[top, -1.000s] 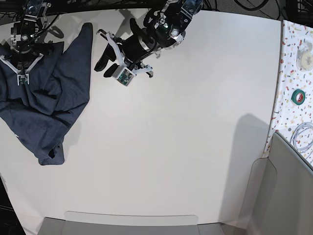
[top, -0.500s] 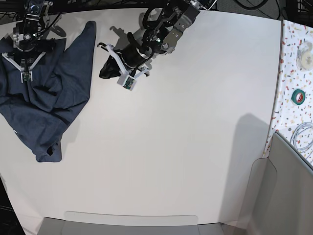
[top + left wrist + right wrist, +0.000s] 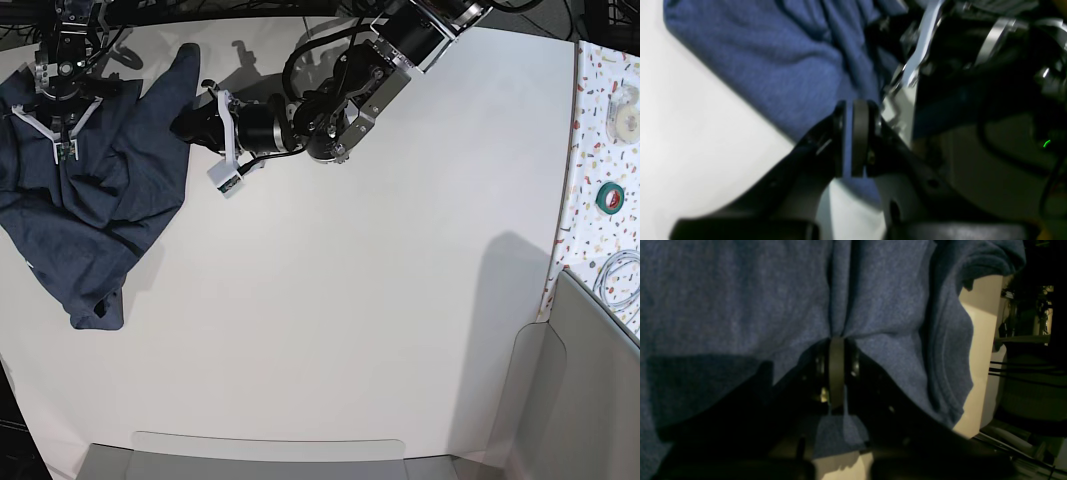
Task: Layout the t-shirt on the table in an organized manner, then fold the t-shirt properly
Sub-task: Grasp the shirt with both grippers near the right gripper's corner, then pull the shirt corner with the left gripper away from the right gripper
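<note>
The dark navy t-shirt (image 3: 90, 210) lies crumpled at the far left of the off-white table (image 3: 350, 300), plain side showing. My right gripper (image 3: 62, 150) is over its upper part; in the right wrist view it (image 3: 836, 376) is shut on a pinched fold of the t-shirt (image 3: 740, 290). My left gripper (image 3: 183, 125) reaches in from the right over the shirt's right edge. In the left wrist view it (image 3: 850, 140) is shut with nothing between its pads, above the table (image 3: 690, 133).
A speckled side surface (image 3: 600, 90) on the far right holds a green tape roll (image 3: 610, 197), a white tape roll (image 3: 628, 120) and a coiled cable (image 3: 622, 280). Grey panels (image 3: 570, 400) stand at the front and right corner.
My left arm has swung left and down to the shirt's right edge and shut above it. My right gripper has shifted slightly back with the fabric.
</note>
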`<state>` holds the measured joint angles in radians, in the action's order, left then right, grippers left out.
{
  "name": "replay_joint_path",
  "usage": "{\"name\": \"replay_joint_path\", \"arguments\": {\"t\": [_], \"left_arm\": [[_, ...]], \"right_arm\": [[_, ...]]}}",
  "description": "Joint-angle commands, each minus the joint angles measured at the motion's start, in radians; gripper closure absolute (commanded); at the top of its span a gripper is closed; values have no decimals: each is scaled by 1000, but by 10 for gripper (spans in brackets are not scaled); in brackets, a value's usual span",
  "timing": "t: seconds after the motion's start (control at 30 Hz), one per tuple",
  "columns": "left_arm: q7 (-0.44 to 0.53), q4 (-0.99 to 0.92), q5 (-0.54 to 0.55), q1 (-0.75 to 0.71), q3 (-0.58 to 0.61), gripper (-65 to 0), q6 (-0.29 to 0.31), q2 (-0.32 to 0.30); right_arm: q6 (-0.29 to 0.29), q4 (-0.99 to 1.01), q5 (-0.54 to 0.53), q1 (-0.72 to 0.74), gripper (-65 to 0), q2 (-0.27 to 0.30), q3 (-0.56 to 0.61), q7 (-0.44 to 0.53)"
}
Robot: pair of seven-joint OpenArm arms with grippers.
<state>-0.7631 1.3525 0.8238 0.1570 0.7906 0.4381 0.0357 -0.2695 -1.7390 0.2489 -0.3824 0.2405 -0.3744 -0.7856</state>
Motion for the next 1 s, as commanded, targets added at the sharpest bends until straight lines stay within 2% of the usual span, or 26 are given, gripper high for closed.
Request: {"name": "replay_joint_path", "arguments": {"t": [0.0,0.13,0.3,0.67,0.9,0.97], "left_arm": [[-6,12,22,28,2,-39,12,13],[-60,12,22,40,0,-39,12,30],[-55,-6,22,59,26,-40,15,74],[175,-152,21,88,266,-40,17,85],[202,-164,18,88,284,-40,9,85],[210,-198,18,88,280,-39,-45,80]], "right_arm": [[-7,-9,-9,-3,0,7,-2,-10],[-7,-9,-9,-2,0,7,-2,-10],[-7,-9,-9,-2,0,7,-2,-10],[-7,-9,-9,-3,0,7,-2,-10],[-7,-9,-9,-3,0,7,-2,-10],[-7,-9,-9,-3,0,7,-2,-11]]}}
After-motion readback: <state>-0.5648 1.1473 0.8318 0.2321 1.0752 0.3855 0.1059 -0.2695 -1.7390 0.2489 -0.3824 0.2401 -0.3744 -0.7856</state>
